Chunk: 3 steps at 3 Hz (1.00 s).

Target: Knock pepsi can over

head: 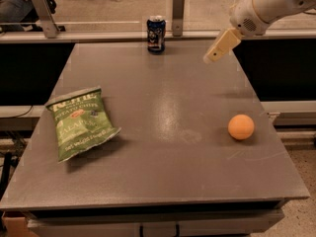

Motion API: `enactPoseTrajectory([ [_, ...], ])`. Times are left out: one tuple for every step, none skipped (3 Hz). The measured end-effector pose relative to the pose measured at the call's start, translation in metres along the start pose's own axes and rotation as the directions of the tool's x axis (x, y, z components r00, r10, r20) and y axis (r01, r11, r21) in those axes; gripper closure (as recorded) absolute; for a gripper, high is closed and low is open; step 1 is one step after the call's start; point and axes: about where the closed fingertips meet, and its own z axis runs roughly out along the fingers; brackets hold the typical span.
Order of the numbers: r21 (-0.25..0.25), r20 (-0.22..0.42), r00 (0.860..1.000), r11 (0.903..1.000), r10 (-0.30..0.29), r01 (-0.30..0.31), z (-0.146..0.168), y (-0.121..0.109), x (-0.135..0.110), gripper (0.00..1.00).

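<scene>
The pepsi can [156, 34], dark blue with a silver top rim, stands upright at the far edge of the grey table [163, 112], near the middle. My gripper [213, 56] hangs from the white arm at the upper right, above the table's far right part. It is to the right of the can and apart from it, at roughly the can's height in the picture.
A green chip bag [80, 122] lies on the left side of the table. An orange ball [241, 127] sits on the right side. A metal rail with upright posts [178, 13] runs behind the table's far edge.
</scene>
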Motion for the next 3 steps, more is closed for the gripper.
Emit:
enactPoseTrajectory([
  [0.008,0.104,0.990,0.9957,0.091,-0.093,0.034,-0.020,-0.005,0.00],
  [-0.030,0.211,0.962,0.9853,0.171,-0.168,0.080,-0.034,-0.020,0.00],
  [-0.093,0.297,0.931,0.9767,0.213,-0.194,0.124,-0.037,-0.045,0.00],
])
